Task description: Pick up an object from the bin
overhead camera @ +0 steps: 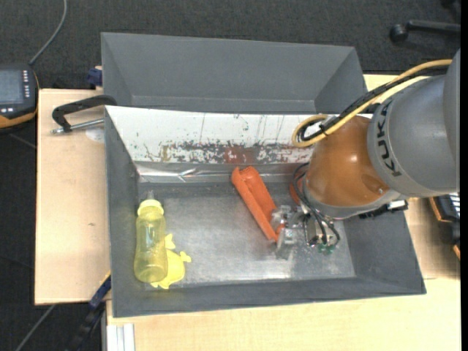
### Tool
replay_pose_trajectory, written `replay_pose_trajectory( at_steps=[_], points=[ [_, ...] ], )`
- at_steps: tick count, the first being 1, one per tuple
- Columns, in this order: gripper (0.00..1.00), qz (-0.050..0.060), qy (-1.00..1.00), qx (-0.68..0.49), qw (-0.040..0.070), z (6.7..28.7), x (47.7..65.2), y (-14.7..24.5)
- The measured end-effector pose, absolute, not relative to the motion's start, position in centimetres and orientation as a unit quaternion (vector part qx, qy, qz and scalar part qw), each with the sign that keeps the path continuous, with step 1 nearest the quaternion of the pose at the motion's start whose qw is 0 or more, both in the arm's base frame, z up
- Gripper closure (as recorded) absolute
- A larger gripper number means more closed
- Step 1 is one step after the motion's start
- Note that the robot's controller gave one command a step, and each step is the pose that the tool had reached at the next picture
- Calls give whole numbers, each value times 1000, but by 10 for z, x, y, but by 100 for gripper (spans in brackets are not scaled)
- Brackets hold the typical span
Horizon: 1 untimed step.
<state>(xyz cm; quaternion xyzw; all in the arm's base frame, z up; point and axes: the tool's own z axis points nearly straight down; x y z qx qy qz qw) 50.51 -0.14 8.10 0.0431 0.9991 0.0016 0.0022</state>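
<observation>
The yellow bottle (150,246) lies at the bin's (121,218) left; the orange stick (254,199) slants mid-bin, its lower end just beside your gripper (287,238). Wide or narrow, I cannot tell, so centre it across the stick before closing

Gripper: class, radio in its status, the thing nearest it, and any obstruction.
Gripper low in the bin, right of centre. Nearest: long orange thing, its lower end beside the gripper; grasp unconfirmed. Yellow bottle far left, nothing in the way.
</observation>
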Motion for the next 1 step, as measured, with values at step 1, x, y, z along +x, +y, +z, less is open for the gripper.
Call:
replay_pose_trajectory(
  at_steps=[1],
  points=[
    [100,2,999,43,4,98,506,-1]
  ],
)
